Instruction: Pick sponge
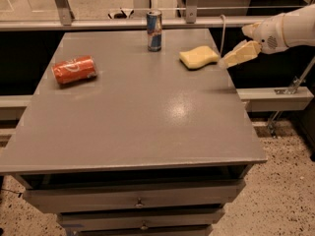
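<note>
Grey tabletop (142,117) holds the sponge (199,57), long axis lying left-right, gripper (240,54) just beside it, wide open and empty.

- Lying on its side near the left of the grey surface (147,132): orange can (74,70).
- Standing upright at the far edge: blue-and-silver can (154,30).
- Hanging past the far right corner, beside the pincer (235,56): white cable (222,31).
- Showing below: drawers (139,200).
</note>
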### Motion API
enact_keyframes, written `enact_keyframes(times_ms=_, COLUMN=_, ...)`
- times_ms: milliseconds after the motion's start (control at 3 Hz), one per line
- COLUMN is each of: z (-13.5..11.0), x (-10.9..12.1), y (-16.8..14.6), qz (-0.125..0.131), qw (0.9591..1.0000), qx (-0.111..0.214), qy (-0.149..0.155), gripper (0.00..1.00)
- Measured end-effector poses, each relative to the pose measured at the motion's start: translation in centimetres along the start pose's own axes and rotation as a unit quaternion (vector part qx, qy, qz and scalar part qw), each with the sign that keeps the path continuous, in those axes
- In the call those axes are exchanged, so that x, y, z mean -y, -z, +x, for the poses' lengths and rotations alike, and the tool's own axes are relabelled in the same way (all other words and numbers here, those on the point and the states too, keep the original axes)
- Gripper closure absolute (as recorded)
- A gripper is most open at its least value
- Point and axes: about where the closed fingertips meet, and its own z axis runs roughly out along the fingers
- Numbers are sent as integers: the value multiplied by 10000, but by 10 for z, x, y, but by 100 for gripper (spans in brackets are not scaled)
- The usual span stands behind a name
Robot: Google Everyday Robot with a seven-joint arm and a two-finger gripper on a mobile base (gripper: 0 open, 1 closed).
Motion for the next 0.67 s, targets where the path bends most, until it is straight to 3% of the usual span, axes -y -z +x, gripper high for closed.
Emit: enact_keyframes(times_ms=667, z=19, x=15, y=-53, qz=-222, qw=9981, qx=430, qy=-370, gripper=0)
